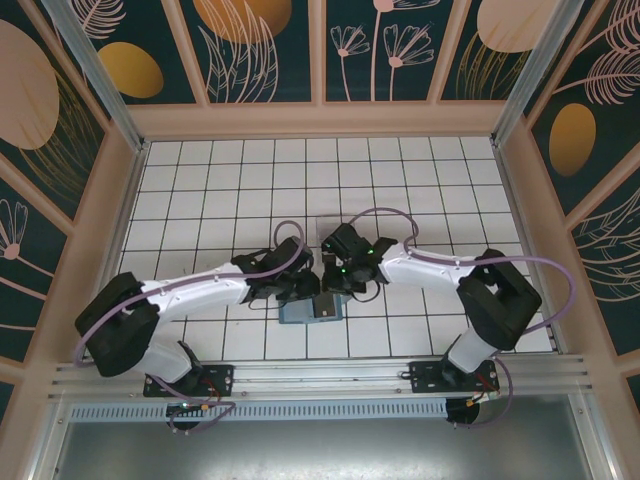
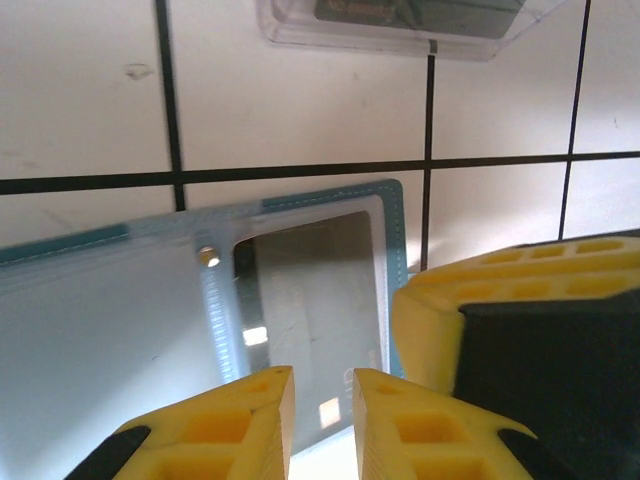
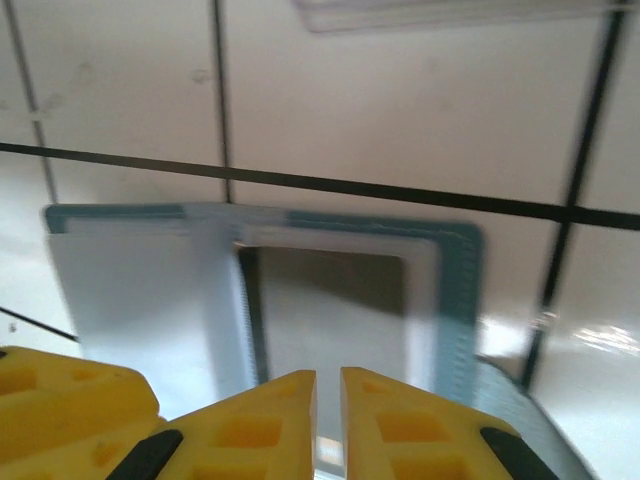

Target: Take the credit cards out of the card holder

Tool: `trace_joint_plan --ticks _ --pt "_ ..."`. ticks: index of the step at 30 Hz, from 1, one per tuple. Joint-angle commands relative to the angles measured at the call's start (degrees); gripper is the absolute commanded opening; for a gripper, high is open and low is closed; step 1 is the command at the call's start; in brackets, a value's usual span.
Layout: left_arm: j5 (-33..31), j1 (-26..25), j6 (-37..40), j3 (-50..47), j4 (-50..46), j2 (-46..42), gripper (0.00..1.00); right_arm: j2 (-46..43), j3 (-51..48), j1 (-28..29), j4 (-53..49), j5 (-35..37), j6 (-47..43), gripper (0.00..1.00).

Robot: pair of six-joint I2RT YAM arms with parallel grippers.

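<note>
The card holder (image 1: 312, 308) lies open on the white tiles between both arms, teal-edged and blue-grey inside (image 2: 100, 320) (image 3: 130, 290). A pale grey credit card (image 2: 310, 290) (image 3: 330, 310) sits in its right-hand pocket. My left gripper (image 2: 323, 385) (image 1: 298, 290) hovers over the holder's far part, open by a small gap, with nothing between its fingers. My right gripper (image 3: 328, 385) (image 1: 338, 284) is close beside it over the same pocket, shut to a thin slit. One of the right gripper's fingers (image 2: 470, 320) crowds the holder's right edge.
A clear plastic tray (image 2: 300, 30) (image 3: 400, 12) (image 1: 328, 222) sits one tile beyond the holder, with a dark card (image 2: 420, 12) inside it. Wooden walls ring the tiled floor. The two wrists nearly touch over the holder.
</note>
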Motion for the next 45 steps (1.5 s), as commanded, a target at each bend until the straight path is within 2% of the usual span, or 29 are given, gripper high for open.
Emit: trace_joint_plan --ticks 1,7,18,27,38,45 --pt "4.14 0.10 0.12 1.70 3.45 3.25 0.24 -2.90 -2.78 -0.75 -0.92 2.01 1.49 0.16" --pt "4.82 0.11 -0.16 0.94 5.67 6.19 0.25 -3.35 -5.00 -1.30 0.62 0.74 1.28 0.20" --pt "2.10 0.97 -0.55 -6.37 9.23 1.34 0.27 -0.32 -4.74 -1.31 2.73 -1.77 0.44 0.26" --pt "5.47 2.20 -0.40 -10.85 15.06 1.16 0.27 1.85 -5.79 -1.14 5.07 -3.26 1.05 0.26" --pt "7.02 2.64 -0.89 -13.55 18.02 1.81 0.24 4.10 -7.51 -1.02 7.37 -4.19 1.88 0.21" --pt "7.19 2.92 -1.30 -14.86 19.02 1.08 0.23 4.48 -7.95 -1.02 7.49 -4.05 1.71 0.13"
